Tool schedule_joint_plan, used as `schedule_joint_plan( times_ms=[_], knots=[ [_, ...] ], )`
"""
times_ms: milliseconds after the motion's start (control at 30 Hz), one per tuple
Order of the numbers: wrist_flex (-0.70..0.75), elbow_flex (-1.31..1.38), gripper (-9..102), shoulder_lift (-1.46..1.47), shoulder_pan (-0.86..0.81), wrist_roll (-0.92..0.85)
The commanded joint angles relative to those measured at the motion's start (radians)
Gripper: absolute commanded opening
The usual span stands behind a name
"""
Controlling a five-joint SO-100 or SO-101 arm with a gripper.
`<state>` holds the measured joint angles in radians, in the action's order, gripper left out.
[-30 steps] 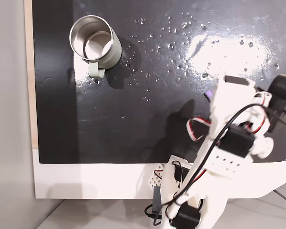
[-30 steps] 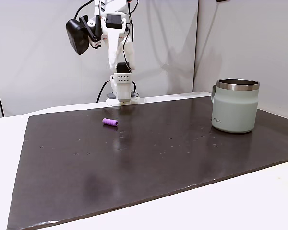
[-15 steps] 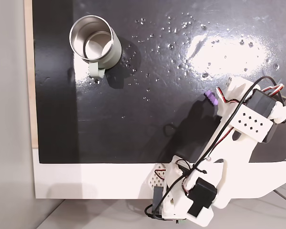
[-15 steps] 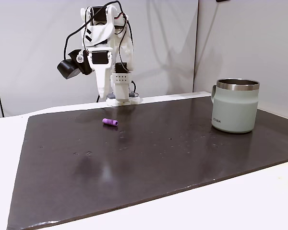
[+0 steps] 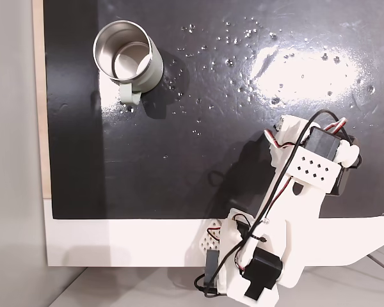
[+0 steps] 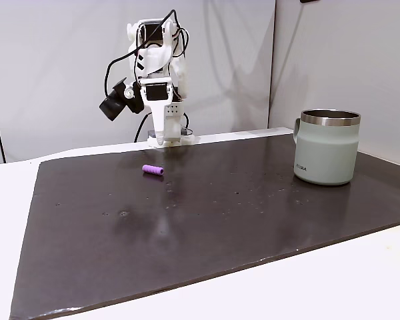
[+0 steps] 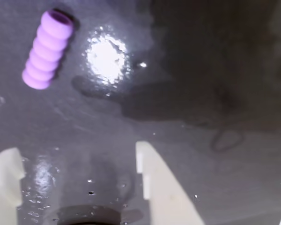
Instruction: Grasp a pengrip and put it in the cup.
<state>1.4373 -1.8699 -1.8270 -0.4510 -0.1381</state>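
Purple ribbed rubber pengrip [image 7: 47, 49] lying flat on dark glossy mat [image 6: 253, 220], apart from parted cream gripper [image 7: 79, 173] fingers. Likely light, soft, prone to rolling; best pinched across the ribbed middle. Well apart from grey-green steel cup [image 6: 328, 147].

One purple pengrip [image 6: 153, 170] lies on one dark mat [image 6: 207, 220]. One grey-green steel cup [image 6: 327, 148] stands there too. One white robot arm [image 6: 157, 80] works here, ending in one gripper [image 7: 77, 161] with two pale fingers [image 7: 152, 180].
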Motion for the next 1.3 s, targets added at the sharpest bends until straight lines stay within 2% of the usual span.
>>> schedule_joint_plan(
  times_ms=[0, 767, 867, 1067, 1267],
  knots=[
    [-0.046, 0.000, 24, 0.026, -0.035, -0.023],
    [-0.264, -0.044, 23, 0.276, -0.032, -0.057],
    [-0.287, -0.066, 19, 0.281, -0.032, -0.078],
    [-0.293, -0.075, 2, 0.290, -0.052, -0.112],
    [-0.261, -0.055, 0, 0.235, -0.064, -0.115]
  ],
)
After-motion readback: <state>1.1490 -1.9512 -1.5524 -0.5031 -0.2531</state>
